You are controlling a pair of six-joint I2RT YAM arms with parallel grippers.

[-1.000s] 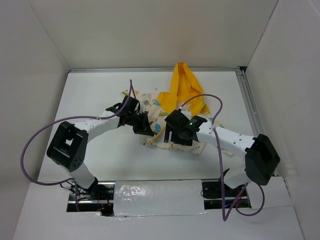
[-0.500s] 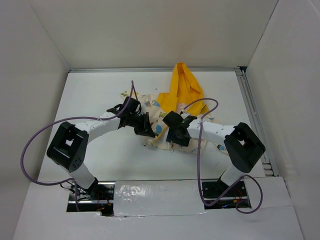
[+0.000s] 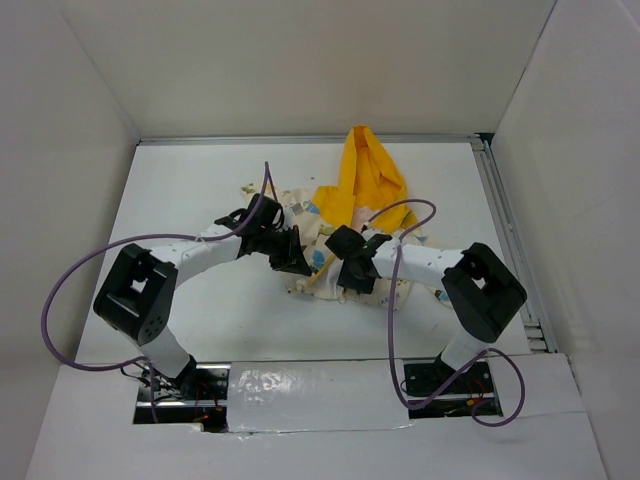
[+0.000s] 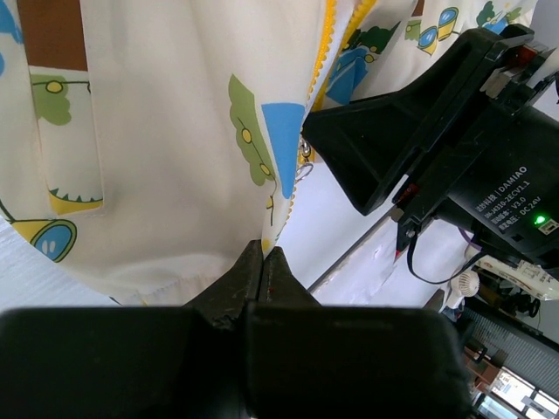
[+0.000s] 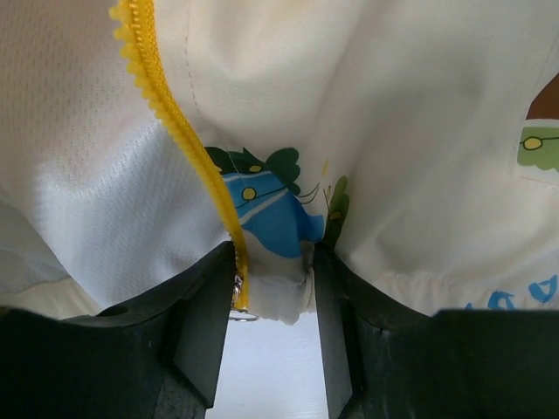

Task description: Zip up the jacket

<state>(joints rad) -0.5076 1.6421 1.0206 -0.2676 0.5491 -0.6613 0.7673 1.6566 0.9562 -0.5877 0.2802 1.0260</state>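
The jacket (image 3: 300,213) lies crumpled mid-table, cream with cartoon prints, its yellow hood (image 3: 370,175) stretched toward the back. My left gripper (image 3: 292,262) is shut on the bottom of one front edge; in the left wrist view the fingertips (image 4: 264,255) pinch the jacket (image 4: 175,131) right at its yellow-toothed edge. My right gripper (image 3: 346,280) stands open at the other front panel. Its fingers (image 5: 205,288) flank the hem corner of the jacket (image 5: 393,105), where the yellow zipper strip (image 5: 175,131) ends in a small metal piece (image 5: 238,307).
White walls enclose the table on three sides, with a metal rail (image 3: 500,210) along the right edge. The right gripper's black body (image 4: 428,122) fills the upper right of the left wrist view, close to the left fingers. Purple cables (image 3: 60,300) loop off both arms.
The right arm has swung left and folded in, bringing its gripper lower onto the jacket's hem, and its jaws have narrowed. The left gripper has stayed shut in place.
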